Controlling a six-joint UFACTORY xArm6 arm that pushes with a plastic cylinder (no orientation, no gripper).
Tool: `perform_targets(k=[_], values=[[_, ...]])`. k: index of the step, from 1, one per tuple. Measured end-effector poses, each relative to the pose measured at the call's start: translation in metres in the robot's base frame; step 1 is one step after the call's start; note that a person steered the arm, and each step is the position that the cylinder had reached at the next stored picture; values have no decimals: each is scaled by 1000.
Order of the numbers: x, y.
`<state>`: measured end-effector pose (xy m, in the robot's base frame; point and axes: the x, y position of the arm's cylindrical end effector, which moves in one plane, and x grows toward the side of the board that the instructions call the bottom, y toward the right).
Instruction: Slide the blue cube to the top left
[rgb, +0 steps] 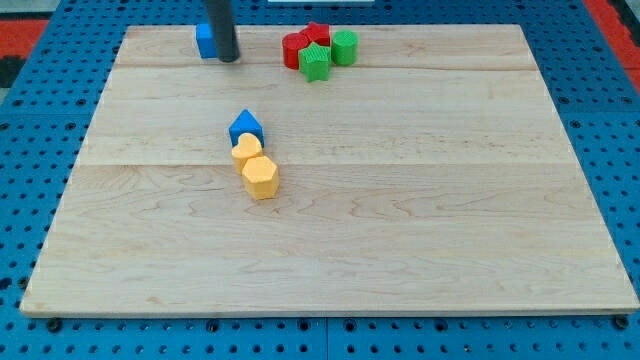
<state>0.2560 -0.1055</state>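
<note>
The blue cube (205, 40) sits near the top edge of the wooden board (400, 200), left of centre, partly hidden by my rod. My tip (228, 58) rests on the board right at the cube's right side, touching or nearly touching it. A second blue block, a pointed house-like shape (246, 127), lies lower, at the board's middle left.
A yellow heart-like block (246, 150) and a yellow hexagonal block (261, 177) lie in a row just below the pointed blue block. At the top centre a cluster holds two red blocks (296, 48) (318, 33), a green star-like block (315, 62) and a green cylinder (345, 46).
</note>
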Motion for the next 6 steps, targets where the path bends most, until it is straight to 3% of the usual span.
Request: perform_targets(k=[1,2,3,4,6], values=[[-34,14],[-53,-35],[-42,-98],[-40,-104],[-47,-52]])
